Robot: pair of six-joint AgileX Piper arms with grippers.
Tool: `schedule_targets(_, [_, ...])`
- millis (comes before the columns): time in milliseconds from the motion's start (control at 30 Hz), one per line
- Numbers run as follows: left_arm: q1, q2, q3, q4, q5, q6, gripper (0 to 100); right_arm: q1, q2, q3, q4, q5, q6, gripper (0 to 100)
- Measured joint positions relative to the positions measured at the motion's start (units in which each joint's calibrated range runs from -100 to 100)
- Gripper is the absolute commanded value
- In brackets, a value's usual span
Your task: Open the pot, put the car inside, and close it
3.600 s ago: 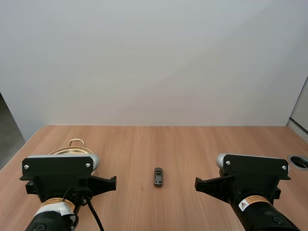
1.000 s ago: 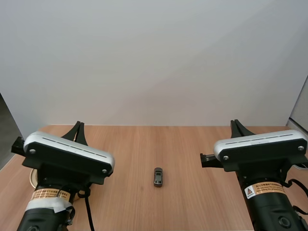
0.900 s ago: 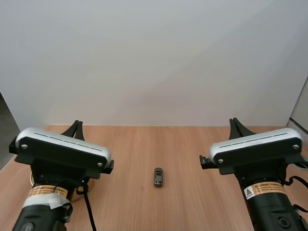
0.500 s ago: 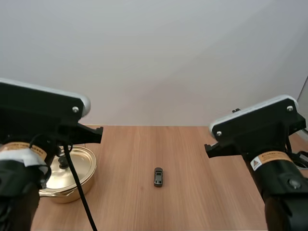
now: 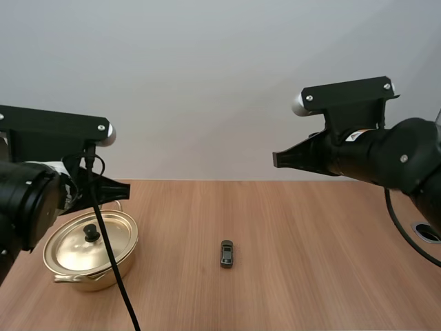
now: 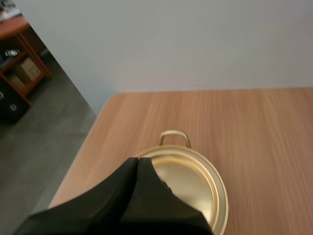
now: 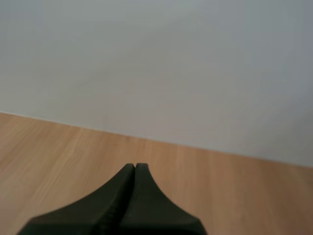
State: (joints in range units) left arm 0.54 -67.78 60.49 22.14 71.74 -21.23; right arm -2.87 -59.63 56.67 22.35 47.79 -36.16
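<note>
Lying near the middle of the wooden table (image 5: 310, 227), the small dark toy car (image 5: 227, 253) has its long axis running from the near edge toward the far wall, almost square to the table's front. It is too small to tell which end is the nose. To its left, clearly apart from it, sits the gold pot (image 5: 89, 248) with its lid (image 5: 76, 245) on and a black knob (image 5: 91, 233) at the lid's centre. In the left wrist view the left gripper (image 6: 137, 161) covers that knob and the near part of the lid, leaving the far loop handle (image 6: 174, 137) in sight. This gripper's fingers lie pressed together as one dark wedge, holding nothing, raised over the pot's far side. The right gripper (image 7: 135, 166) is likewise closed into a single wedge on nothing. In the high view it hangs well above the table (image 5: 277, 160), to the right of the car and far from it. The car lies between the two arms, touched by neither.
</note>
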Motion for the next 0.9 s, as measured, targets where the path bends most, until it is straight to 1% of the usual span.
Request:
schedule_targets(100, [0.00, -1.3, 0.0, -0.5, 6.8, 3.5, 0, 0.0, 5.2, -0.1, 5.3, 8.2, 1.2, 0])
schedule_targets(200, [0.00, -1.4, 0.0, 1.8, 8.8, 5.2, 1, 0.0, 7.6, -0.1, 10.2, 15.8, 1.4, 0])
schedule_targets(233, [0.00, -1.4, 0.0, 3.3, 8.6, 5.3, 6, 0.0, 7.7, -0.1, 11.5, 18.7, 1.4, 0])
schedule_targets(267, [0.00, -1.4, 0.0, 5.2, 7.7, 5.3, 14, 0.0, 7.7, -0.1, 12.3, 21.0, 0.9, 1])
schedule_targets(300, [0.00, -1.4, 0.0, 7.0, 6.8, 5.3, 22, 0.0, 7.7, -0.1, 13.1, 23.6, 0.3, 12])
schedule_targets(333, [0.00, -1.4, 0.0, 8.4, 6.4, 5.3, 36, 0.0, 7.7, -0.1, 13.5, 26.3, -0.7, 26])
schedule_targets(367, [0.00, -1.4, 0.0, 9.7, 6.3, 5.3, 52, 0.0, 7.7, -0.1, 13.5, 28.3, -1.7, 38])
schedule_targets(400, [0.00, -1.4, 0.0, 10.3, 6.3, 5.1, 70, 0.0, 7.7, -0.1, 13.5, 30.0, -2.8, 56])
schedule_targets(433, [0.00, -1.4, 0.0, 10.9, 6.3, 4.9, 86, 0.0, 7.7, -0.1, 12.9, 31.2, -3.8, 76])
schedule_targets(467, [0.00, -1.2, 0.0, 11.0, 6.3, 4.9, 100, 0.0, 7.7, -0.1, 12.5, 32.2, -4.6, 94])
schedule_targets(500, [0.00, -0.9, 0.0, 11.0, 6.3, 4.9, 100, 0.0, 7.7, -0.1, 12.5, 32.7, -5.6, 100])
schedule_targets(567, [0.00, -0.2, 0.0, 9.9, 6.3, 5.1, 100, 0.0, 7.7, -0.1, 12.5, 33.4, -7.0, 100])
schedule_targets(633, [0.00, 0.5, 0.0, 7.4, 6.5, 5.9, 100, 0.0, 7.7, -0.1, 12.6, 33.0, -8.2, 100])
schedule_targets(733, [0.00, 1.8, 0.3, 4.7, 5.6, 6.3, 100, 0.0, 7.7, -0.1, 13.5, 32.8, -8.7, 100])
schedule_targets(900, [0.00, 4.6, 1.5, 3.8, 2.5, 6.0, 100, 0.0, 7.7, -0.1, 14.3, 32.8, -8.7, 100])
